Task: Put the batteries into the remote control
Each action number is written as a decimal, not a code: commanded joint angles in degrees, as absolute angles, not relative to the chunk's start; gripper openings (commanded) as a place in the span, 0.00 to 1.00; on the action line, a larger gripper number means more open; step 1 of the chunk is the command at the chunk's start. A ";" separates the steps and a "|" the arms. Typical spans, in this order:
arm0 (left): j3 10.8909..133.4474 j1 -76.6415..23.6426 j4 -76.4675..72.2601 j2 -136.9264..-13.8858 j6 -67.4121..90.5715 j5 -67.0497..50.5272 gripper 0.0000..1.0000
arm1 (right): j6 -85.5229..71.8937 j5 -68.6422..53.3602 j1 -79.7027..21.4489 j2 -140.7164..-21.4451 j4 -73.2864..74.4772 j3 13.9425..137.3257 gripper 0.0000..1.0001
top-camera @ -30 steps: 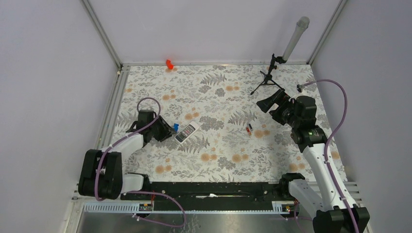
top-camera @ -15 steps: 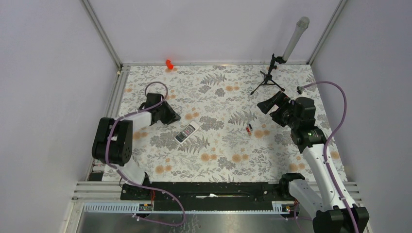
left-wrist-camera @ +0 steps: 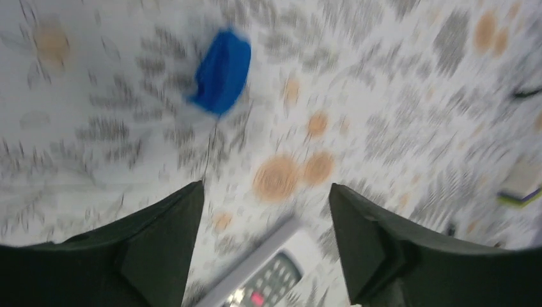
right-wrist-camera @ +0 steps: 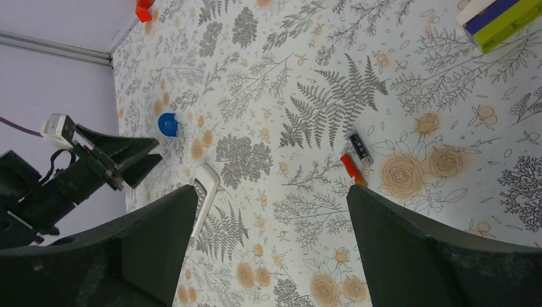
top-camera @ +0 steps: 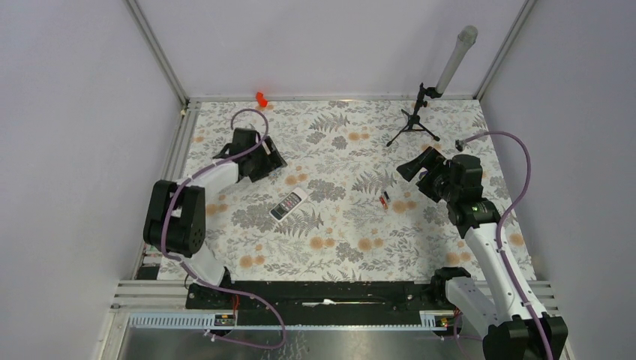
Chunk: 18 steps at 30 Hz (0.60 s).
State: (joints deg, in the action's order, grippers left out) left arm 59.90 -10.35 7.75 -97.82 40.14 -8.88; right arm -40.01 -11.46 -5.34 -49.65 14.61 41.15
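The white remote control lies button-side up on the floral cloth, left of centre; its end shows low between my left fingers. The two batteries lie side by side to its right, and the right wrist view shows one dark and one red-ended. My left gripper stands open and empty beyond the remote. My right gripper hovers open above the cloth, right of the batteries.
A small blue piece lies on the cloth just ahead of the left fingers. A red plastic piece sits at the back wall. A small tripod stands at back right. A yellow-green bar lies near the right arm.
The left arm swung from beside the remote toward the back left. Its gripper, shut on the blue piece, has opened and the piece lies free. The right gripper shifted slightly.
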 commanded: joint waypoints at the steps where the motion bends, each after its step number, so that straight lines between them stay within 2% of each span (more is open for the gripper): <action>1: 52.46 -15.33 14.29 -90.39 34.54 -4.82 0.80 | -40.73 -10.62 -5.19 -48.98 13.33 39.56 0.95; 5: 45.96 -17.33 12.50 -88.18 35.12 -5.94 0.90 | -41.02 -11.25 -5.21 -49.48 12.97 39.05 0.95; 8: 43.80 -17.40 10.61 -87.77 35.83 -8.16 0.93 | -41.03 -12.32 -5.19 -49.71 13.14 38.99 0.95; 18: 38.96 -23.95 10.07 -84.58 35.64 -9.42 0.94 | -41.22 -13.00 -5.19 -48.56 13.50 36.87 0.95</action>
State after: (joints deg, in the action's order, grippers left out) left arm 41.65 -20.60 7.75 -86.17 36.42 -9.04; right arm -40.82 -11.73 -5.34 -49.47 14.61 37.52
